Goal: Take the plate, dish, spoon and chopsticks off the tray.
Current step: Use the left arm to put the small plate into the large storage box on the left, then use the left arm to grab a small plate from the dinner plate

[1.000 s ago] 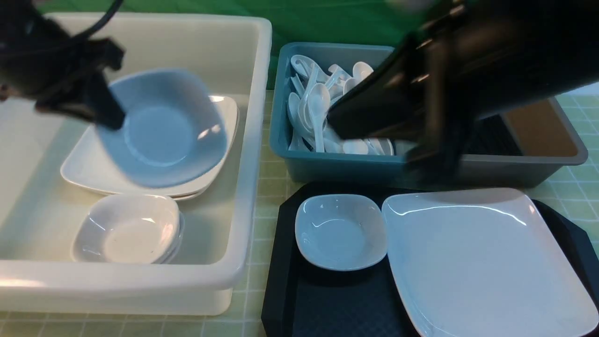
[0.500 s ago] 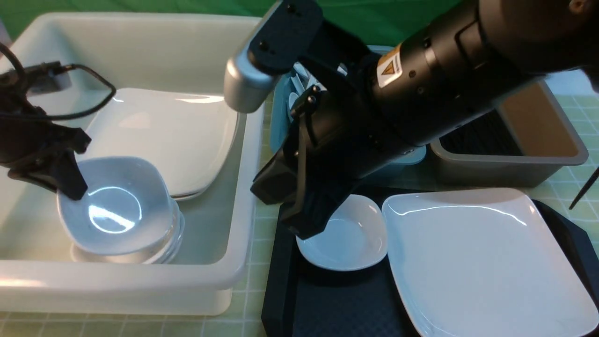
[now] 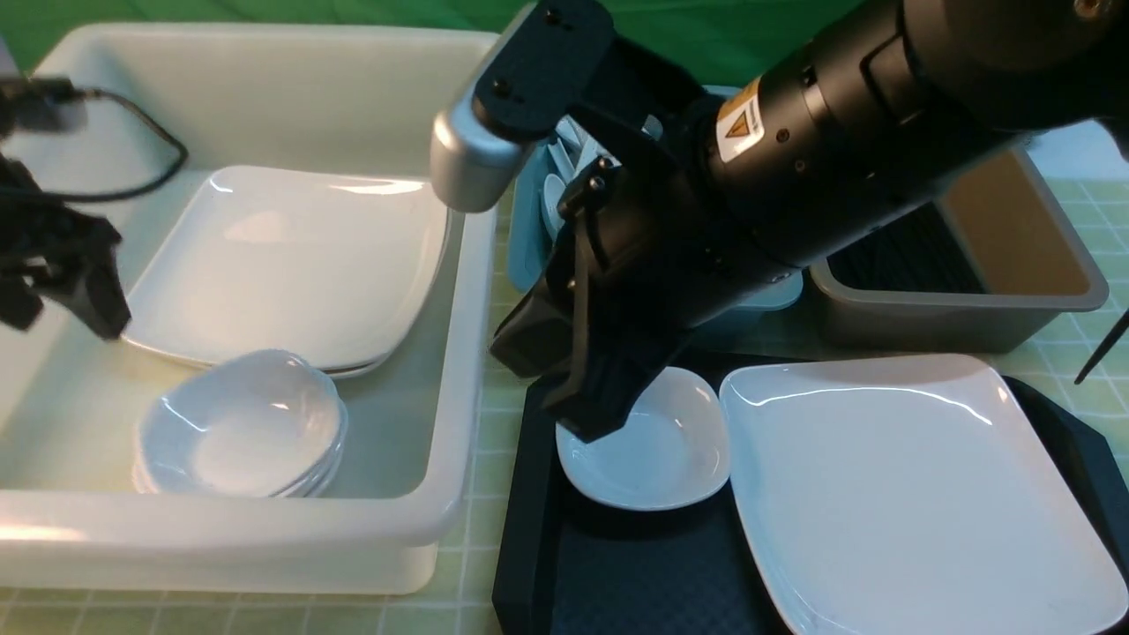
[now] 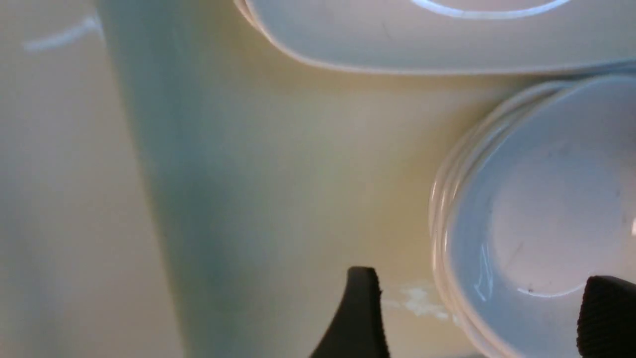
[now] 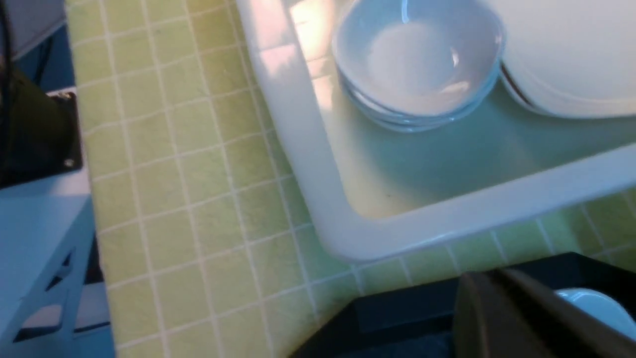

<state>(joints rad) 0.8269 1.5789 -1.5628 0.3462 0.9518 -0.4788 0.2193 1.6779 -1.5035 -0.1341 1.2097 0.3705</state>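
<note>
The large white plate [image 3: 908, 494] fills the right of the black tray [image 3: 617, 573]. A small white dish [image 3: 670, 450] sits at the tray's back left. My right gripper [image 3: 600, 410] hangs shut and empty over that dish's left edge; in the right wrist view its fingers [image 5: 497, 308] are pressed together beside the dish [image 5: 591, 303]. My left gripper [image 3: 57, 309] is open inside the white tub [image 3: 265, 529], above and left of the stack of small dishes [image 3: 238, 428]. Its fingers [image 4: 362, 313] hold nothing. White spoons [image 3: 564, 145] peek from the blue bin. The chopsticks are partly in view in the grey-brown bin.
Stacked large plates [image 3: 300, 265] lie in the tub behind the dish stack. The blue bin [image 3: 522, 238] and a grey-brown bin [image 3: 961, 304] stand behind the tray, largely covered by my right arm. A thin dark stick [image 3: 1101, 348] shows at the right edge.
The left gripper set the dish on the tub's stack, opened and drew back to the left. The right arm swung from the bins to the tray's left end.
</note>
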